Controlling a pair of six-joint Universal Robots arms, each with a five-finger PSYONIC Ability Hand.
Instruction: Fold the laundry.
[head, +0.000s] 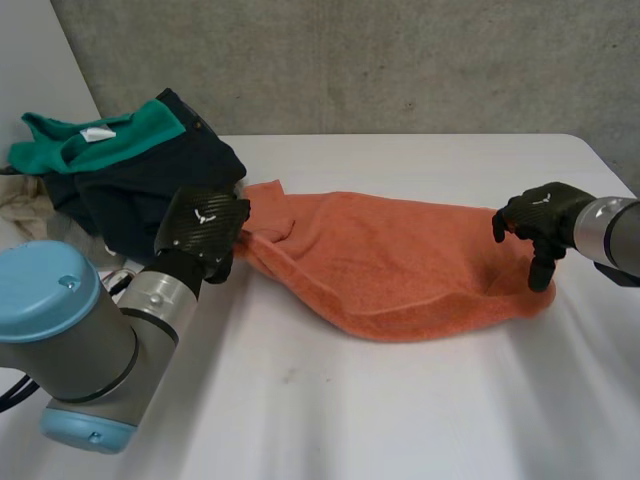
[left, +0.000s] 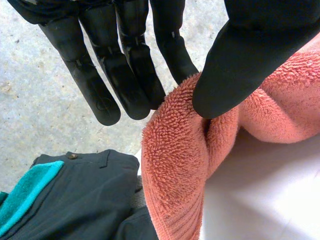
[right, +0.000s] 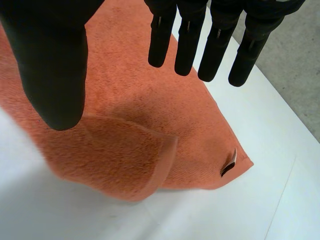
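Closest to the camera in the head view is the left arm (head: 70, 340), its grey joint and light-blue cap low at the near left of the white table (head: 350, 420). From it the left hand (head: 205, 230) reaches to the left end of the orange towel (head: 390, 260), which lies spread across the middle of the table from one hand to the other. The left wrist view shows this hand gripping the cloth: the thumb (left: 240, 65) presses into a raised ridge of the terry at the towel's edge, pinching it against the nearest of the straight fingers (left: 100, 75). Just beside that end, at the far left of the table, sits a pile of clothes: a dark garment (head: 140, 180) with a small button (left: 73, 156), a green garment (head: 100, 135) lying on top of it, and a beige cloth (head: 20, 205) at the pile's outer side. The right hand (head: 540, 220) is over the towel's right end, its fingers pointing down at the edge. In the right wrist view those fingers (right: 215, 45) are straight and spread well apart from the thumb, holding nothing, with the towel below them. Under the palm, part of the towel's edge is turned over into a rounded flap (right: 125, 160), and a small label (right: 229, 164) sticks up near the towel's corner. A concrete wall (head: 350, 60) stands behind the table.
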